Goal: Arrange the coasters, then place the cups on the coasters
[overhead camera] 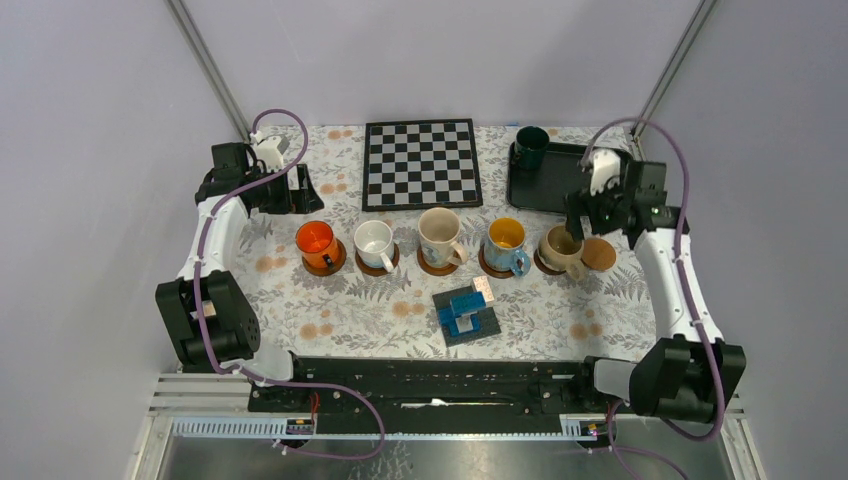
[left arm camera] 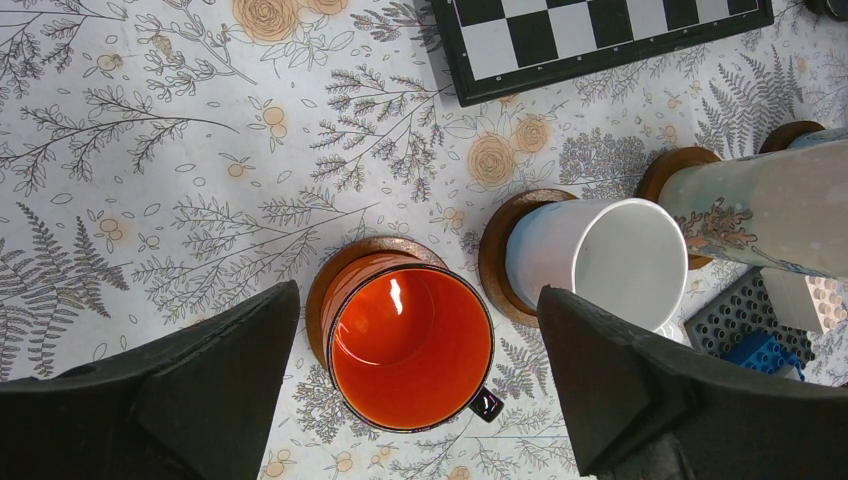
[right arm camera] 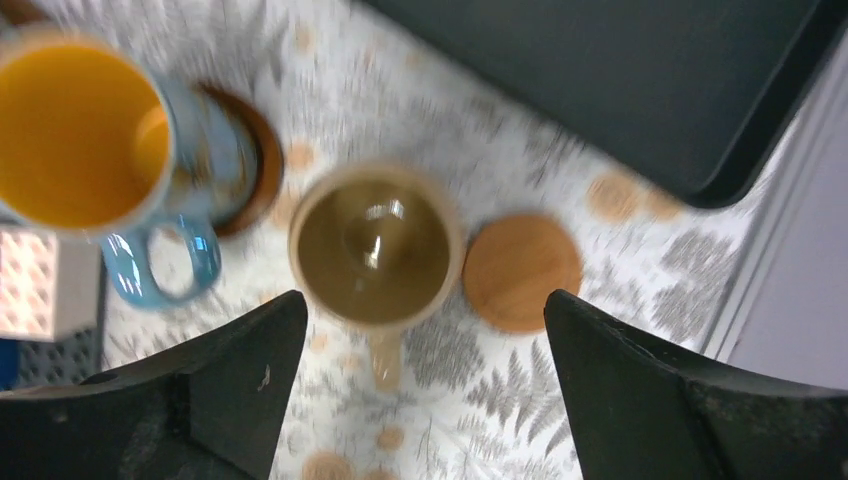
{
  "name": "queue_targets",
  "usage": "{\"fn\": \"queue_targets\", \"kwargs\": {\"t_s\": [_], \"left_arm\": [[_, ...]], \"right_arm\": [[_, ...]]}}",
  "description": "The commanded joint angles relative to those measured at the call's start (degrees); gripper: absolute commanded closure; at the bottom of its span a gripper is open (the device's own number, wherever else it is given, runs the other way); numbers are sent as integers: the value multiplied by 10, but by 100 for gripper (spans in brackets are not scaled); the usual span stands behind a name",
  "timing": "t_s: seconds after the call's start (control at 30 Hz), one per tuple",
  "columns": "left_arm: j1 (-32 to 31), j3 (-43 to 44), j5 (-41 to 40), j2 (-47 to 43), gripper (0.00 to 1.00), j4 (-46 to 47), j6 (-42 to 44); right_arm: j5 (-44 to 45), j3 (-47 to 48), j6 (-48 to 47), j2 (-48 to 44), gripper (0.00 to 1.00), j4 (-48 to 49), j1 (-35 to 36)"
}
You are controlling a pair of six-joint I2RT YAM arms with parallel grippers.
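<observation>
Floral cloth covered the table (overhead camera: pixel 330 320), with both arms rising from the near edge, one up each side, and bending inward over the row of cups. Nearest stood a small stack of blue blocks (overhead camera: pixel 467 312). Behind it, five cups sat on coasters: orange cup (overhead camera: pixel 318 243), white cup (overhead camera: pixel 374 241), patterned cup (overhead camera: pixel 440 236), blue cup (overhead camera: pixel 506 240) and beige cup (overhead camera: pixel 562 248). A sixth light coaster (overhead camera: pixel 598 254) lay bare just beside the beige one. The left gripper (left arm camera: pixel 417 295) hung above the orange cup, jaws wide apart and empty. The right gripper (right arm camera: pixel 425 298) hung over the beige cup, jaws likewise spread, gripping nothing. Farthest back, the dark green cup (overhead camera: pixel 530 147) stood on the black tray (overhead camera: pixel 560 190), beside a chessboard (overhead camera: pixel 421 163).
</observation>
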Motion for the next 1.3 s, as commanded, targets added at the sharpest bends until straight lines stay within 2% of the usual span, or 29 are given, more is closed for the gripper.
{"fn": "queue_targets", "kwargs": {"t_s": [0.0,0.17,0.23,0.33,0.43,0.97,1.27], "left_arm": [[-1,16,7,-7,1,23,-5],[-1,21,1,-5,1,26,-18],[-2,26,-6,-4,1,28,-18],[0,34,-19,-5,1,28,-17],[0,33,-22,-10,1,24,-17],[0,6,-50,-39,1,10,4],[1,11,-54,-32,1,3,8]], "right_arm": [[-15,111,121,60,1,21,6],[76,214,272,175,0,76,50],[161,253,348,225,0,83,90],[292,347,425,319,0,38,141],[309,442,474,412,1,-7,154],[351,586,463,607,0,81,187],[368,625,425,663,0,101,187]]}}
